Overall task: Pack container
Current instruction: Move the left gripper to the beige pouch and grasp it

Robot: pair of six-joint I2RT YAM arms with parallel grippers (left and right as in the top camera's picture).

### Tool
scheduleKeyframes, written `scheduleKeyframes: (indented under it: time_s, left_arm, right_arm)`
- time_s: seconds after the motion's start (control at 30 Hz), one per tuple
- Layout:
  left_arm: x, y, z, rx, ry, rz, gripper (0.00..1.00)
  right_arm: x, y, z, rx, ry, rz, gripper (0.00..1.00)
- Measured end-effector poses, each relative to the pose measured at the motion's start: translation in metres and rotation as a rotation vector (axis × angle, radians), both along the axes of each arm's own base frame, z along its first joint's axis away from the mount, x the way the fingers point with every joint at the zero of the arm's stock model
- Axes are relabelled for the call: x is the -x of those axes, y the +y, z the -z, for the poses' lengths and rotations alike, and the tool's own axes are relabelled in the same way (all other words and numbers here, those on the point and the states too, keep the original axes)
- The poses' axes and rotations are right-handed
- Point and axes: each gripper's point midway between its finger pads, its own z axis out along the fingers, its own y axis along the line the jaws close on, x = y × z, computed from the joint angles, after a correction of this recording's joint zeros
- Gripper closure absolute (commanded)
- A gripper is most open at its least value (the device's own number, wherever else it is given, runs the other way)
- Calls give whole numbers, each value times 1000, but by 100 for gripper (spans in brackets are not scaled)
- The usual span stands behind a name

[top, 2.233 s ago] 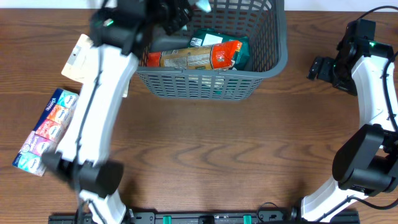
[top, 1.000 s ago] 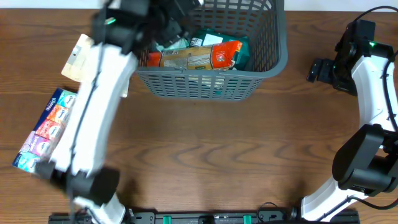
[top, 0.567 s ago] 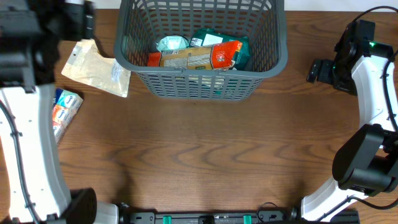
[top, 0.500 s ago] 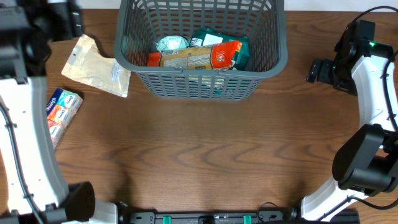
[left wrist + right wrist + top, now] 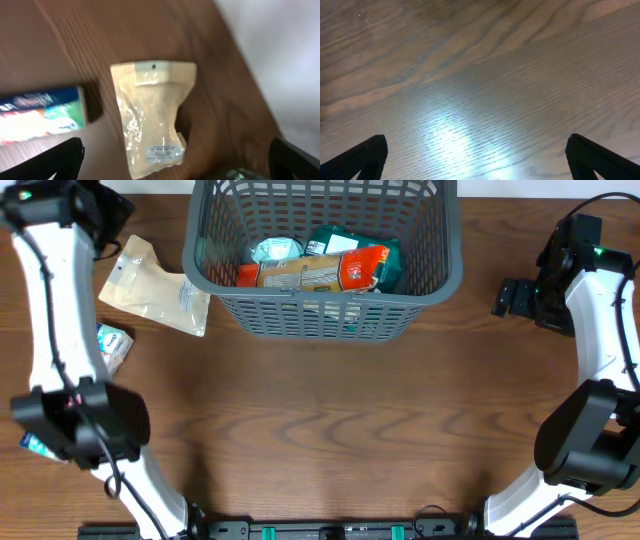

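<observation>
The container [image 5: 320, 316], a dark grey lattice basket, stands at the back centre. It holds a green packet [image 5: 350, 240], an orange-and-tan packet [image 5: 315, 272] and a small pale teal packet [image 5: 276, 249]. My left gripper [image 5: 105, 210] hovers at the far left, above a tan pouch [image 5: 150, 280] lying flat on the table. In the left wrist view that pouch [image 5: 152, 115] lies between the widely spread, empty fingers of my left gripper [image 5: 177, 161]. My right gripper [image 5: 510, 295] hangs open over bare wood to the right of the basket, and it [image 5: 480, 157] holds nothing.
A colourful tissue pack [image 5: 110, 345] lies left of the pouch, partly hidden under my left arm; it [image 5: 40, 117] also shows in the left wrist view. The wooden table [image 5: 330, 430] ends just behind the basket.
My left arm swung from over the basket out to the far left and its jaws opened. The pale teal packet now lies in the basket. The right arm has not moved.
</observation>
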Motion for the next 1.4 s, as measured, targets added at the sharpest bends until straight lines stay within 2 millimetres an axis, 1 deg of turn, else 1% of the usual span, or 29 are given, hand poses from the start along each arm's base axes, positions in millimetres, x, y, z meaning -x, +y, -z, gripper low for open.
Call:
scheduleKeyframes:
  time_s: [0.03,0.1,0.13,0.23,0.47,0.6,0.73,0.9,0.93,1.0,1.1,1.13,1.17,1.23,1.3,1.33,1.4]
  left_arm:
    - [-4,-2,15,26,23,-11,1]
    - [-8,-5,37,67,56,-29,1]
    - [-11,-8,51,92,78,-41,1]
    - [-16,-14,84,143,127,-61,1]
    - [-21,-28,149,224,231,-68,1]
    - [-20,-33,177,267,278,-83,1]
    - [-17,-36,196,292,312,-104,1]
    - [-17,-37,209,304,326,-112,1]
    - [-17,-38,210,307,328,-112,3]
    - [-17,-38,212,311,331,-115,15]
    - [-16,-39,215,314,338,-117,29]
    - [-16,-39,216,314,340,-115,36]
    - [-16,-39,217,315,342,-120,50]
    - [-15,-39,217,316,345,-122,68]
    - [-14,-39,217,317,348,-126,91]
    - [-12,-39,218,316,356,-121,94]
    - [-11,-39,216,312,361,-107,94]
  right_arm:
    - [0,0,0,0,0,0,1]
    - [0,0,0,0,0,0,1]
    - [0,0,0,0,0,0,1]
    - [-1,0,0,0,-3,0,1]
    - [-2,0,0,2,-7,0,1]
    - [-2,0,0,2,-7,0,1]
    - [-2,0,-1,2,-8,0,1]
    - [-2,0,0,2,-8,0,1]
    - [-2,0,0,2,-8,0,1]
    - [-2,0,0,2,-8,0,1]
    - [-2,0,-1,2,-9,0,1]
    - [-2,0,-1,2,-9,0,1]
    - [-2,0,0,2,-8,0,1]
    - [-2,0,-1,2,-9,0,1]
    - [-2,0,0,2,-8,0,1]
    - [-2,0,0,2,-8,0,1]
    - [-2,0,0,2,-8,0,1]
